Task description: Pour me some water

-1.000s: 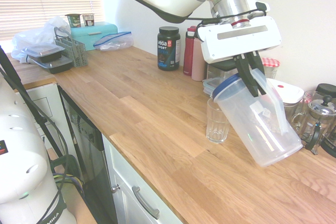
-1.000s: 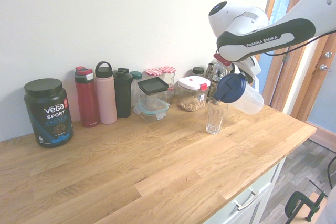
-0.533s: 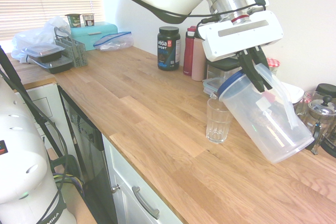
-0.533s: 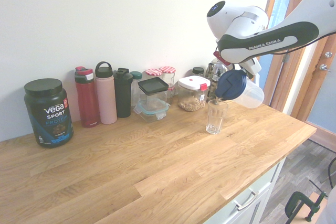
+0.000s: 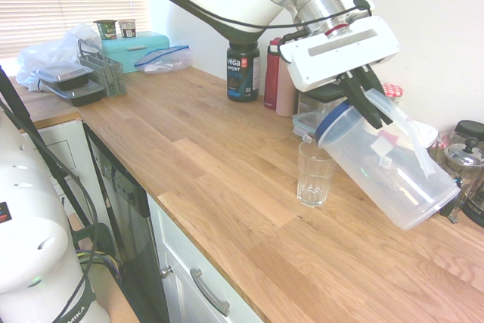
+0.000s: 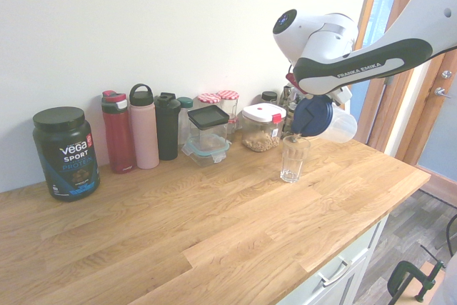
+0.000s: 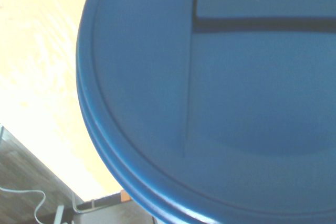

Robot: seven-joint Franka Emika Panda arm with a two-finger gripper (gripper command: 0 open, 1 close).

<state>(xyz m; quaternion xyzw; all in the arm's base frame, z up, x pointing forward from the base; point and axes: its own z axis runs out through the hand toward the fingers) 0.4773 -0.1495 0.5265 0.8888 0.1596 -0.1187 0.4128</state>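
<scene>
I am holding the clear plastic pitcher (image 5: 382,164) in the gripper (image 5: 368,101), whose fingers are clamped on its handle just behind the blue lid (image 5: 330,120). The pitcher is hanging tilted above the wooden countertop (image 5: 227,164), lid end highest, its base angling down toward the countertop's right end. The lid's spout is sitting directly over the rim of the empty ribbed drinking glass (image 5: 313,175), which is standing upright well back from the counter's front edge. The lid is filling the wrist view.
</scene>
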